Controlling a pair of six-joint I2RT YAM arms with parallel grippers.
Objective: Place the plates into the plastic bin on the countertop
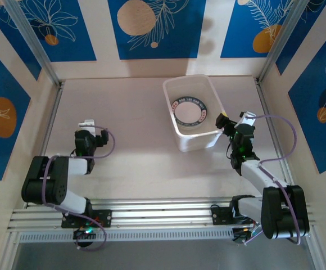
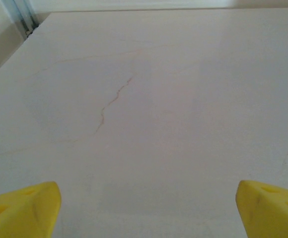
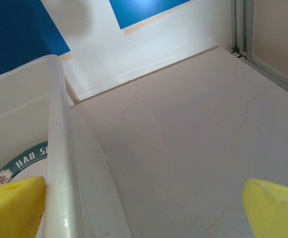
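Note:
The plastic bin (image 1: 181, 88) stands on the countertop (image 1: 129, 124) right of centre. Inside it lies a white plate (image 1: 190, 110) with a dark green lettered rim, also seen as plate (image 3: 25, 161) past the bin's rim (image 3: 54, 148). My right gripper (image 1: 234, 119) is at the bin's near right corner. It is open wide: right gripper (image 3: 144, 208) has one yellow finger (image 3: 12, 206) on the inner side of the bin wall and the other outside, nothing held. My left gripper (image 1: 87, 125) hovers over bare countertop (image 2: 144, 99) at the left. The left gripper (image 2: 145, 208) is open and empty.
Cream walls with blue panels close in the counter at the back and sides. An aluminium rail (image 1: 152, 216) runs along the near edge by the arm bases. Bare counter (image 3: 193, 139) lies to the right of the bin up to the side wall.

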